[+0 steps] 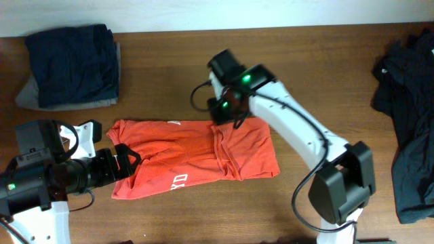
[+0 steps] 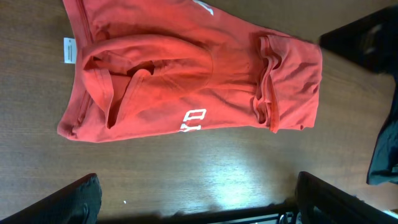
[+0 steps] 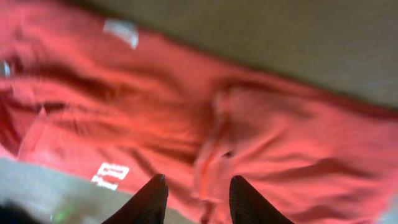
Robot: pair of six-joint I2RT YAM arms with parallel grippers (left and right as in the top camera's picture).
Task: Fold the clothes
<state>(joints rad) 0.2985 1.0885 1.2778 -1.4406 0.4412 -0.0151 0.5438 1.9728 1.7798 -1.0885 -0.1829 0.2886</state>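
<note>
The orange T-shirt (image 1: 193, 157) lies long axis left-right, collar seemingly toward the wide-open, empty left gripper (image 1: 130, 159); right gripper (image 3: 198, 182) part-open, empty.

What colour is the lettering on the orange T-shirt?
White lettering, clearest in the left wrist view.

Your left-wrist inventory:
- One orange-red T-shirt (image 2: 186, 74), rumpled and part-folded, lying flat on the wooden table (image 2: 186, 168).
- White lettering (image 2: 193, 118) near its lower edge.
- White label (image 2: 69, 49) at its left edge.
- Dark garment (image 2: 385, 155) at the right border.
- Left gripper (image 2: 198, 186), fingers spread wide, clear of the shirt.
</note>
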